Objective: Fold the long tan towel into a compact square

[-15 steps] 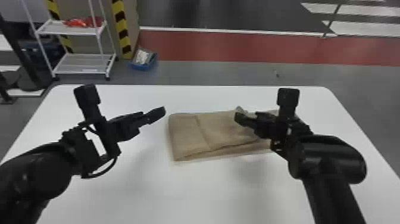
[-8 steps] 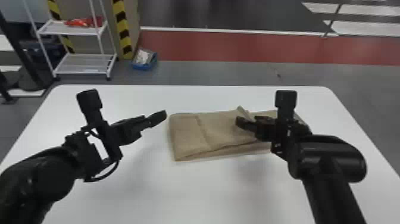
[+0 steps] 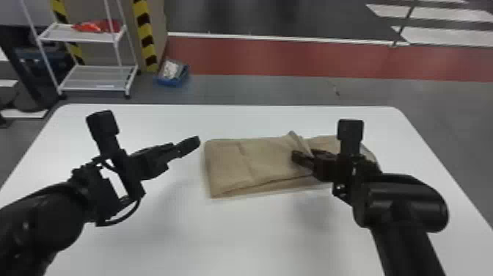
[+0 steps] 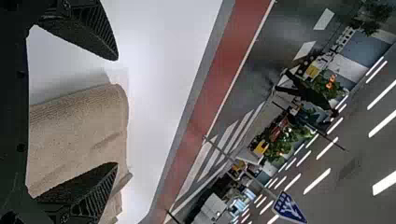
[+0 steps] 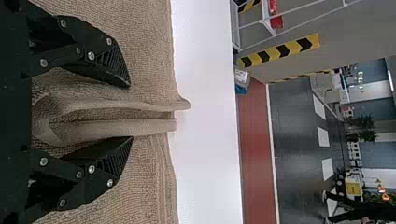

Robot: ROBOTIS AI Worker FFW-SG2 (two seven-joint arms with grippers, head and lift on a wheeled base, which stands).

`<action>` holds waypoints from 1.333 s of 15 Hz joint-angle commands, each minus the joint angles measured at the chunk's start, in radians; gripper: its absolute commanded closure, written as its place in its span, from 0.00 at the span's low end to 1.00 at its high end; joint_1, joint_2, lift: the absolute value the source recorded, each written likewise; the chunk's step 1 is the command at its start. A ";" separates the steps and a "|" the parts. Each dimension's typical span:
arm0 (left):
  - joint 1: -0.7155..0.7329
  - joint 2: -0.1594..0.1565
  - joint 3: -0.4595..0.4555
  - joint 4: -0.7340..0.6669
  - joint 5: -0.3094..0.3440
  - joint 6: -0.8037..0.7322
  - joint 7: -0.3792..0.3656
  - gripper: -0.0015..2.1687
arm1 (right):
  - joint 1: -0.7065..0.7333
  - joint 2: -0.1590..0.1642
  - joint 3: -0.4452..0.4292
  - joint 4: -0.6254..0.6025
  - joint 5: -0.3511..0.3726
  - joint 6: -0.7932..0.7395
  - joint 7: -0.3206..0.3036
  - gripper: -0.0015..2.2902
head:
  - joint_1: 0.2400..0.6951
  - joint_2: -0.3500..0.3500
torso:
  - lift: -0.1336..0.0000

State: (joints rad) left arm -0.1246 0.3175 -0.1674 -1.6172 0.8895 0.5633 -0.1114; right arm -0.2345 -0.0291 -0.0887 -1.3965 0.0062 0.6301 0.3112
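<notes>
The tan towel lies as a long flat folded strip across the table, its right part under a raised wrinkle. My left gripper is just off the towel's left end; in the left wrist view the left gripper stands open, the towel beyond its fingers. Over the towel's right half is my right gripper. In the right wrist view the right gripper is open, its fingers on either side of two upright ridges of the towel, with a gap only at the upper finger.
The white table extends around the towel on all sides. Beyond its far edge stand a white wire shelf with red items and, on the floor, a blue bin.
My left arm has shifted only very slightly; my right gripper has moved down and a little sideways. The towel's raised wrinkle beside my right gripper stands a bit higher than a second ago.
</notes>
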 commanded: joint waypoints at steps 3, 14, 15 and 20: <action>0.002 0.000 0.000 -0.001 0.002 0.001 0.001 0.04 | 0.004 0.001 0.001 -0.013 -0.003 0.004 0.003 0.34 | 1.00 0.38 | 0.07; 0.017 0.000 0.003 -0.012 0.009 0.004 0.001 0.04 | 0.004 0.000 0.006 -0.048 0.008 0.038 -0.009 0.26 | 1.00 0.38 | 0.07; 0.019 0.000 0.003 -0.016 0.011 0.004 0.001 0.04 | 0.003 0.000 0.007 -0.048 0.009 0.035 -0.009 0.26 | 1.00 0.38 | 0.07; 0.025 0.002 0.003 -0.027 0.012 0.007 0.001 0.04 | 0.000 0.000 0.007 -0.055 0.009 0.066 0.002 0.33 | 1.00 0.38 | 0.07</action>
State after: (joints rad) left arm -0.1008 0.3180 -0.1641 -1.6411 0.9017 0.5673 -0.1104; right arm -0.2360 -0.0290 -0.0810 -1.4461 0.0157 0.6899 0.3138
